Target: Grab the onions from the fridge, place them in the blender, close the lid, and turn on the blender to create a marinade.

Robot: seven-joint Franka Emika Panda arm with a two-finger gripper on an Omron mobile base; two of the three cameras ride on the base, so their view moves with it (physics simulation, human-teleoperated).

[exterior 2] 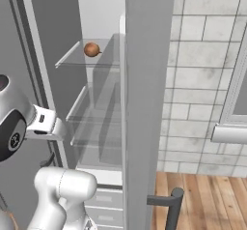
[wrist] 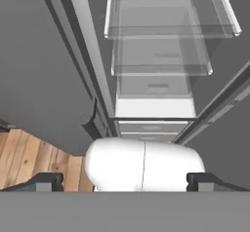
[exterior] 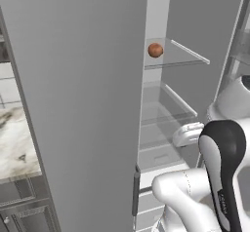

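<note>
The fridge (exterior: 195,26) stands wide open, and there is the target: one reddish-brown onion (exterior: 155,49) on the top glass shelf (exterior: 178,55), upper centre of the left base frame. From the right base view that same bulb sits in the upper left, close to the shelf's front edge, with nothing around it.

The claw (wrist: 124,182) shows at the bottom of the hand view, fingertips spread to the two lower corners, so the jaws are fully parted and empty. The hand looks forward and down into the fridge at the lower pale shelves and drawers, well below the onion's level.

So the reach is the step in hand, barely begun by my reading. To do it well, the hand probably has to rise to the top shelf and go in level, between the open door (exterior: 73,104) filling the left of the left base frame and the door (exterior 2: 144,103) standing edge-on down the middle of the right base frame. The bulb is round and will likely roll if nudged, so the fingers should straddle it at its widest part before closing. Coming in over the shelf lip rather than under it avoids knocking the glass.
</note>
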